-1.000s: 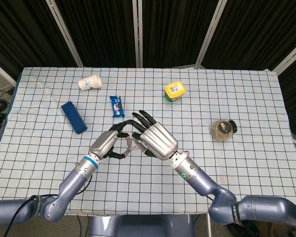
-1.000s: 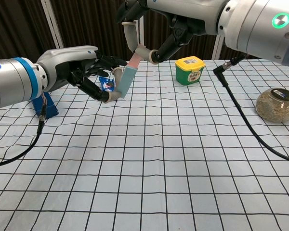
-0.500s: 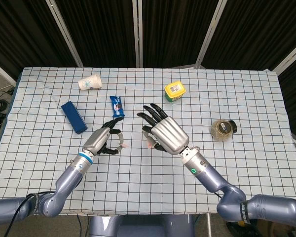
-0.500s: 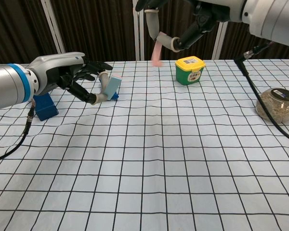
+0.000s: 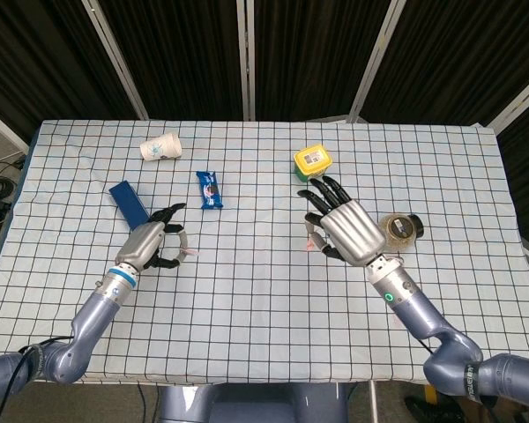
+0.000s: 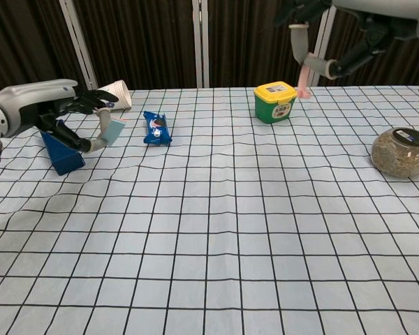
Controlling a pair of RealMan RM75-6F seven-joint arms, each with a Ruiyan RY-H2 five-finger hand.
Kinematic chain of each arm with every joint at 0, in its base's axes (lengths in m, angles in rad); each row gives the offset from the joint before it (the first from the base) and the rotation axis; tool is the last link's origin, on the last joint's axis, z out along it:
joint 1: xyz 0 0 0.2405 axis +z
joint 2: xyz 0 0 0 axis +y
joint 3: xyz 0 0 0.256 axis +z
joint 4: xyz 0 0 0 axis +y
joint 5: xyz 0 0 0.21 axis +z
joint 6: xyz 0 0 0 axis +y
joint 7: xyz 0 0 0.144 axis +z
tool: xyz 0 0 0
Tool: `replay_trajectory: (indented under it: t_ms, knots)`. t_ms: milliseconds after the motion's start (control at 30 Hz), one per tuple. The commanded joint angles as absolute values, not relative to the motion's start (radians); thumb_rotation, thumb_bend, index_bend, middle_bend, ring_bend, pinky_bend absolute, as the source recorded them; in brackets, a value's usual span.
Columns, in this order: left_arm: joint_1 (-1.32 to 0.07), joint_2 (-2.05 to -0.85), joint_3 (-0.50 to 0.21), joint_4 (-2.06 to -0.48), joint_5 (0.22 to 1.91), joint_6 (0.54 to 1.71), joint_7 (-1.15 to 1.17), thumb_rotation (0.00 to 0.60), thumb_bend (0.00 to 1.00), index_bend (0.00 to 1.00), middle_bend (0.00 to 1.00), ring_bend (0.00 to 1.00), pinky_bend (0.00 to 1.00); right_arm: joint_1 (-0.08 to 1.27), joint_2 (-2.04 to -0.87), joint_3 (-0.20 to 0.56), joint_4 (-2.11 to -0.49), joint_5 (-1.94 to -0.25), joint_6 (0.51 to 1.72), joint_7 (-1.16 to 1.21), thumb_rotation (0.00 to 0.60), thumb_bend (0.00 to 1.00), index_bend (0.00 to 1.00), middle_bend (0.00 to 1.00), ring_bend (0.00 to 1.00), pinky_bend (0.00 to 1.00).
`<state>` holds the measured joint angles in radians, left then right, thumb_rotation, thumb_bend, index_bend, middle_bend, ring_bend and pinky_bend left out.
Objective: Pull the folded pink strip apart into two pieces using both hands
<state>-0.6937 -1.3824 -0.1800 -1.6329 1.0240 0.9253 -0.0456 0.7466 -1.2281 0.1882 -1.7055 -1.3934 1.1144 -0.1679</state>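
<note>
- We see a table under a blue-checked cloth (image 5: 273, 300), with dark curtains behind it.
- Our left hand (image 5: 147, 245) pinches one piece of the pink strip (image 6: 114, 130) above the cloth's left side.
- Our right hand (image 5: 348, 231) is raised and pinches the other piece (image 6: 306, 78) well apart, near the yellow tub (image 5: 311, 162).
- Around them lie a paper cup (image 5: 160, 147), blue box (image 5: 129, 204), snack packet (image 5: 209, 189) and glass jar (image 5: 400, 228).
</note>
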Motion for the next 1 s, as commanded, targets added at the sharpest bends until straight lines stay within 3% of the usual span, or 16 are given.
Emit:
replay_trajectory:
  t_ms: [33, 100, 133, 167, 200, 233, 300, 367, 700, 867, 1000]
  knots:
    - [-0.648, -1.339, -0.135, -1.587, 1.11, 0.969, -0.05, 0.6, 0.51, 0.74, 0.0, 0.0, 0.0, 0.712, -1.23, 0.139, -1.647, -1.413, 1.105, -0.128, 0.6, 0.43, 0.7, 0.16, 0.0, 0.0]
    - [-0.634, -1.328, -0.122, -1.577, 1.142, 0.975, -0.066, 0.6, 0.35, 0.56, 0.0, 0.0, 0.0, 0.699, -1.244, 0.117, -1.613, -1.428, 1.104, -0.111, 0.6, 0.41, 0.69, 0.16, 0.0, 0.0]
    - [-0.629, -1.32, -0.115, -1.576, 1.154, 0.966, -0.087, 0.6, 0.2, 0.35, 0.0, 0.0, 0.0, 0.691, -1.253, 0.104, -1.595, -1.433, 1.101, -0.1, 0.6, 0.4, 0.67, 0.16, 0.0, 0.0]
    - [-0.626, -1.314, -0.113, -1.576, 1.162, 0.957, -0.108, 0.6, 0.11, 0.22, 0.0, 0.0, 0.0, 0.685, -1.262, 0.095, -1.581, -1.439, 1.101, -0.09, 0.6, 0.34, 0.6, 0.16, 0.0, 0.0]
    - [-0.622, -1.309, -0.114, -1.575, 1.172, 0.949, -0.134, 0.6, 0.03, 0.07, 0.0, 0.0, 0.0, 0.679, -1.269, 0.08, -1.565, -1.445, 1.092, -0.079, 0.6, 0.24, 0.48, 0.14, 0.0, 0.0]
    - [-0.619, -1.306, -0.115, -1.573, 1.178, 0.95, -0.147, 0.6, 0.0, 0.0, 0.0, 0.0, 0.0, 0.673, -1.272, 0.069, -1.564, -1.432, 1.072, -0.069, 0.6, 0.12, 0.33, 0.11, 0.0, 0.0]
    - [-0.61, -1.312, -0.118, -1.558, 1.191, 0.974, -0.143, 0.6, 0.0, 0.0, 0.0, 0.0, 0.0, 0.668, -1.263, 0.063, -1.593, -1.384, 1.023, -0.034, 0.6, 0.01, 0.11, 0.04, 0.0, 0.0]
    - [-0.601, -1.316, -0.122, -1.555, 1.198, 0.988, -0.153, 0.6, 0.0, 0.0, 0.0, 0.0, 0.0, 0.663, -1.256, 0.069, -1.604, -1.377, 1.024, -0.026, 0.6, 0.0, 0.02, 0.0, 0.0, 0.0]
    - [-0.535, -1.225, -0.138, -1.598, 1.244, 1.108, -0.151, 0.6, 0.0, 0.0, 0.0, 0.0, 0.0, 0.58, -1.163, 0.068, -1.635, -1.507, 1.211, -0.024, 0.6, 0.0, 0.0, 0.0, 0.0, 0.0]
    - [-0.458, -1.107, -0.125, -1.654, 1.244, 1.201, -0.107, 0.6, 0.0, 0.0, 0.0, 0.0, 0.0, 0.498, -1.093, 0.051, -1.588, -1.593, 1.373, -0.035, 0.6, 0.0, 0.0, 0.0, 0.0, 0.0]
    - [-0.33, -0.99, -0.092, -1.741, 1.257, 1.346, -0.115, 0.6, 0.0, 0.0, 0.0, 0.0, 0.0, 0.386, -1.032, 0.035, -1.529, -1.593, 1.512, 0.012, 0.6, 0.0, 0.0, 0.0, 0.0, 0.0]
